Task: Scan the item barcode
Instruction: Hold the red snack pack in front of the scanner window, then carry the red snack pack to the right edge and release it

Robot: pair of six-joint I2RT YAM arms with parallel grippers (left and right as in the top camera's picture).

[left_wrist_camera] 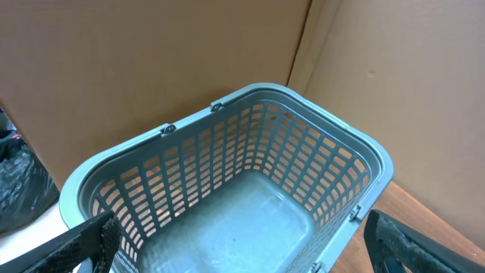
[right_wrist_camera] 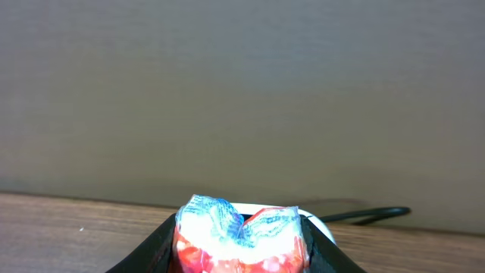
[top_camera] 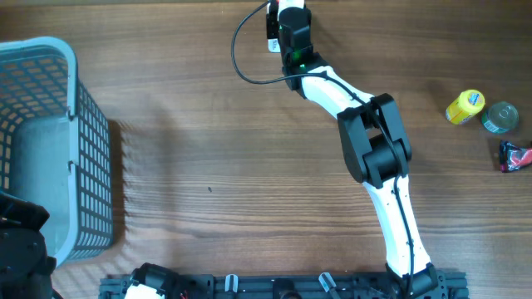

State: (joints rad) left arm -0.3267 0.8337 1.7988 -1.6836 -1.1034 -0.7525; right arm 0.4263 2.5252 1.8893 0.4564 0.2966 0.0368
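Wood-grain table runs to a plain wall, where the right gripper (right_wrist_camera: 241, 256), clamped on a red-and-white packet (right_wrist_camera: 236, 227), should tilt its barcode slowly toward the corded white device (top_camera: 271, 40) alongside, while the left gripper (left_wrist_camera: 242, 250) gapes above the basket (left_wrist_camera: 333, 136).

Right end effector (right_wrist_camera: 241, 250) clamped, left end effector (left_wrist_camera: 242, 254) spread.

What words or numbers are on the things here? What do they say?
No text here can be read.
On the red and white packet: print too blurred to read.
On the yellow container: label too small.
On the tin can: too small.
On the dark red wrapper: too small.
On the basket: no writing.
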